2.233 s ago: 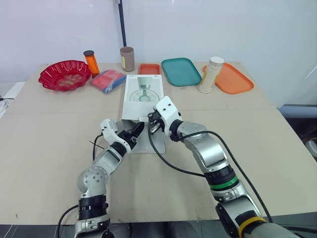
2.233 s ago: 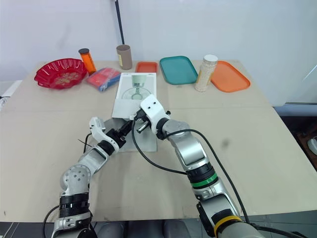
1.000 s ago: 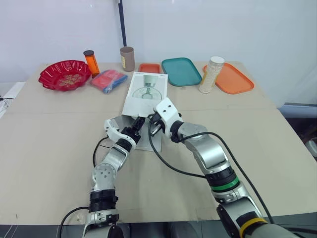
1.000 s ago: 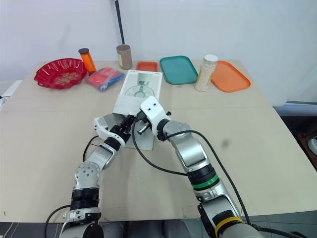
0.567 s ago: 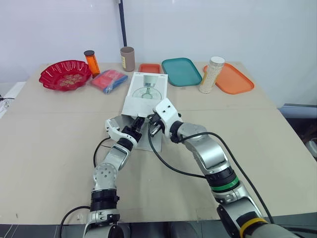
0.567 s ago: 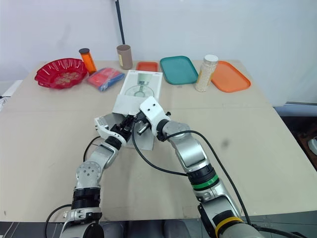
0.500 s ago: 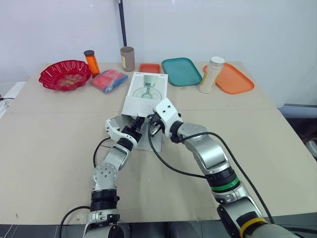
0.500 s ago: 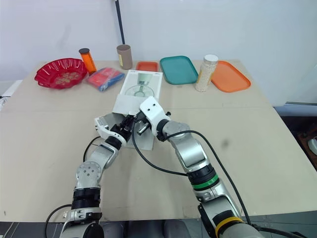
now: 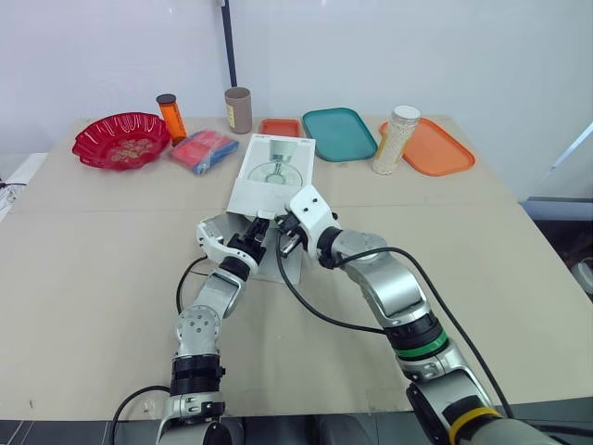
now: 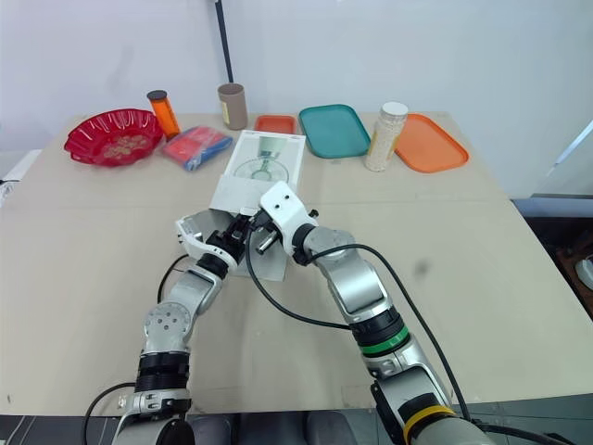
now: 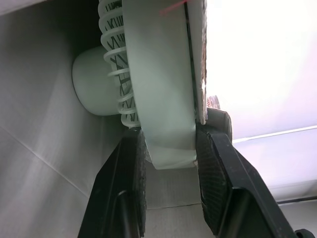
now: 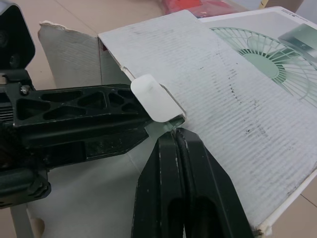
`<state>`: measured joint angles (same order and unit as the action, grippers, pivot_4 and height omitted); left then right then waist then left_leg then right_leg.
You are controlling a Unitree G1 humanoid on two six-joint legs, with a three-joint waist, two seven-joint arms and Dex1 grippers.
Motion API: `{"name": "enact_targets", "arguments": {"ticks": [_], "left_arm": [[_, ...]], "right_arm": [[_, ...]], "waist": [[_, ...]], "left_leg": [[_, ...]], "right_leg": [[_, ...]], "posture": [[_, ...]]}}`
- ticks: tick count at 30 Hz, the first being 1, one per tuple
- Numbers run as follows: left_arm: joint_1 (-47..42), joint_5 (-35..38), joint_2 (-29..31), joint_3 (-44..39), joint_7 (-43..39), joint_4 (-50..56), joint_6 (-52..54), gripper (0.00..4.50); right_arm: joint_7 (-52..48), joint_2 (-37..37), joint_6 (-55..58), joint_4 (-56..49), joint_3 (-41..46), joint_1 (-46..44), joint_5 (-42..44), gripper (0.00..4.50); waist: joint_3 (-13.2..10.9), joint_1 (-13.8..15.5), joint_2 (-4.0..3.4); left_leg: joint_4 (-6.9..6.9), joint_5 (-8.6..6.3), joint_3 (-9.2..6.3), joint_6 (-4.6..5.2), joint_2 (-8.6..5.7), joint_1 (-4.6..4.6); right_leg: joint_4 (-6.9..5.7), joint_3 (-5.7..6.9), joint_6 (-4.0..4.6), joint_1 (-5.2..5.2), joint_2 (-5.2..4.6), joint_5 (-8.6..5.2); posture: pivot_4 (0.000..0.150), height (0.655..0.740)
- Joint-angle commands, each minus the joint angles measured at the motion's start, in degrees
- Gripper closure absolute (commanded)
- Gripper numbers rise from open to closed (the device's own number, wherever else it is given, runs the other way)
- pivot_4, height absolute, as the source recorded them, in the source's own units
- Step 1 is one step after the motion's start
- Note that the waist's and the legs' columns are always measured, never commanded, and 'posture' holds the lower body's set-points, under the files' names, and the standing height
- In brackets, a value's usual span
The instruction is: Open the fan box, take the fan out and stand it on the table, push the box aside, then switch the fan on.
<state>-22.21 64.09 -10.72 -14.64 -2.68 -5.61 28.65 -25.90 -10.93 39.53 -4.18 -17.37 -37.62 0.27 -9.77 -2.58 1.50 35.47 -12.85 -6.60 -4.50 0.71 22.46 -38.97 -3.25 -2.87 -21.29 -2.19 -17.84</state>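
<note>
Beige bench (image 9: 93,278): left jaws clamped fan (image 11: 161,74) rim inside fan box (image 9: 273,171); right jaws pressed together at its opening.

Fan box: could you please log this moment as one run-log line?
step: extraction | left gripper: clamped on fan rim inside fan box | right gripper: shut at fan box opening

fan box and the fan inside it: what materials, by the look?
fan box: corrugated cardboard with a matte white printed face; flute lines show through and the flap edges are frayed.
fan: probably moulded plastic, pale green, smooth with a low sheen; thin, evenly spaced grille ribs.
</note>
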Motion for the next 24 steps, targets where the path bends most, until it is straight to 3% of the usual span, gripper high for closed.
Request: {"name": "enact_targets", "arguments": {"ticks": [1, 9, 17, 21, 24], "left_arm": [[3.4, 0.8, -4.7, 0.6, 1.8, 3.3, -0.3, 3.52], [5.6, 1.1, -3.8, 0.2, 2.7, 5.0, 0.2, 3.52], [4.5, 0.5, -4.5, 0.4, 3.0, 4.0, -0.6, 3.52], [4.8, 0.5, -4.1, 0.5, 3.1, 3.8, -0.3, 3.52], [4.9, 0.4, -4.0, 0.6, 3.1, 3.8, -0.1, 3.52]], "right_arm": [[-0.3, -0.5, 1.3, 0.3, -0.6, 0.7, -0.5, 4.50], [-0.5, -0.5, 3.3, -2.6, 1.0, -0.4, 0.6, 4.50], [-4.3, -2.7, 14.0, -14.8, 6.9, -4.1, 8.2, 4.50], [-2.1, 0.4, 15.7, -13.2, 12.7, -7.9, 12.1, 4.50], [-1.0, 0.2, 12.7, -8.7, 11.9, -8.4, 10.9, 4.50]], "waist": [[0.0, 0.0, 0.00], [0.0, 0.0, 0.00], [-0.1, -0.1, -0.02], [-0.1, -0.1, -0.02], [-0.1, 0.0, -0.02]], "left_leg": [[0.00, 0.00, 0.00, 0.00, 0.00, 0.00], [-0.03, 0.00, 0.00, 0.00, 0.01, 0.02], [-0.05, 0.00, 0.00, 0.00, 0.02, 0.09], [-0.05, -0.01, 0.00, 0.01, 0.02, 0.09], [-0.06, -0.01, 0.00, 0.01, 0.01, 0.09]], "right_leg": [[0.00, 0.00, 0.00, 0.00, 0.00, 0.00], [0.02, -0.01, 0.00, -0.02, 0.01, 0.00], [0.04, -0.01, 0.00, -0.11, 0.02, 0.00], [0.04, -0.01, 0.01, -0.11, 0.03, 0.00], [0.05, 0.00, 0.00, -0.10, 0.01, 0.00]], "posture": [[0.150, 0.7400], [0.150, 0.7400], [0.150, 0.7400], [0.150, 0.7400], [0.150, 0.7400]]}}
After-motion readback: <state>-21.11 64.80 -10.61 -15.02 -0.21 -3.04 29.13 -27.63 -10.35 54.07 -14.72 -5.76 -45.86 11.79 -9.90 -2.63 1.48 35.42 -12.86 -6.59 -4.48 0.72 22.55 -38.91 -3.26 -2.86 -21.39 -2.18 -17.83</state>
